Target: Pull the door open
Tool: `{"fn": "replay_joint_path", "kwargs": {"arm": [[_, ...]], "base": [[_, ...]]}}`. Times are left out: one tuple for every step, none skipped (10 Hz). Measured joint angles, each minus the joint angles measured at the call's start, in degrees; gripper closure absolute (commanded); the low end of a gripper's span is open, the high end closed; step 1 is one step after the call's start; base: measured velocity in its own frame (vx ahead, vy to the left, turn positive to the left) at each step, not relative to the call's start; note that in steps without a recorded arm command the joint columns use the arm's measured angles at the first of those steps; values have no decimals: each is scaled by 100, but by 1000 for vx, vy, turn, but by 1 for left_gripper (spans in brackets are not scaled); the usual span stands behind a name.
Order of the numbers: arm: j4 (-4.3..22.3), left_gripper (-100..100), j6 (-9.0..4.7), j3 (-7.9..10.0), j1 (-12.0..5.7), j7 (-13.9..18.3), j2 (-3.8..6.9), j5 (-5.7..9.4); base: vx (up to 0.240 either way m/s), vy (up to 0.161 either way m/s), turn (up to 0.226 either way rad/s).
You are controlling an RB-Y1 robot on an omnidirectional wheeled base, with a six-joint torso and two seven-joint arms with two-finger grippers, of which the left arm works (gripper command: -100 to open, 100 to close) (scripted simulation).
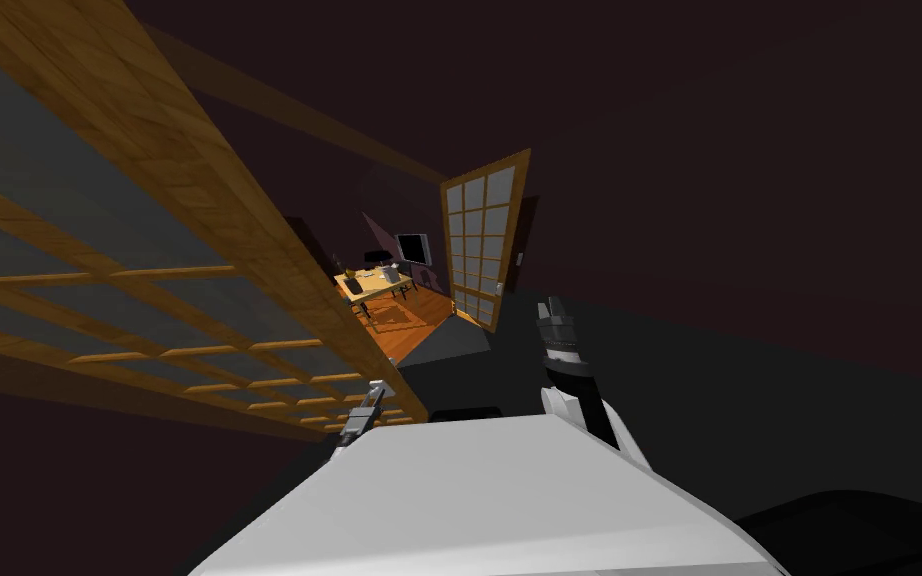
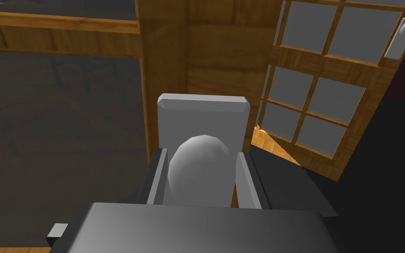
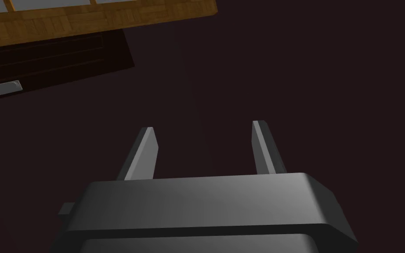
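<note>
Two doors are showing, both wood-framed with grids of grey panes. The near door (image 1: 239, 220) is the task's thing. It is lying as a long slanted leaf down the robot's left side, running from the head view's upper left corner to the left gripper (image 1: 367, 405). Its long axis is running along that slant, and its knob edge is pointing toward the robot. The far door (image 1: 484, 240) is standing swung open at the other side of the doorway, its face turned toward the robot.

Two knobs are showing, one per door. The near knob (image 2: 197, 171) is a grey rounded lump on a grey plate (image 2: 202, 116), sitting on the wooden stile at the near door's free edge. The far knob (image 2: 401, 35) is sitting at the far door's edge, well apart from the near one.

Two grippers are showing. The left gripper is closing around the near knob, one finger pressing each side of it. The right gripper (image 3: 202, 126) is hanging free near the far door's corner, fingers spread wide and gripping nothing, pointing at a dark wall.

Through the gap between the doors, one desk (image 1: 379, 283) and one monitor (image 1: 412, 247) are standing on an orange wooden floor (image 1: 419, 315).
</note>
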Motion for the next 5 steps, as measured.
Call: {"fn": "replay_joint_path", "kwargs": {"arm": [[64, 100, -54, -34, -10, 40, 10, -13], [135, 100, -113, -71, -31, 84, 11, -30], [165, 100, -155, -101, -36, 114, 23, -43], [193, 100, -196, -128, -42, 142, 40, -53], [229, 100, -234, -153, -48, 167, 49, -63]], "base": [[-197, 56, -124], [-206, 55, -113], [-214, 47, -123], [-184, 38, -93], [-75, 15, -17]]}}
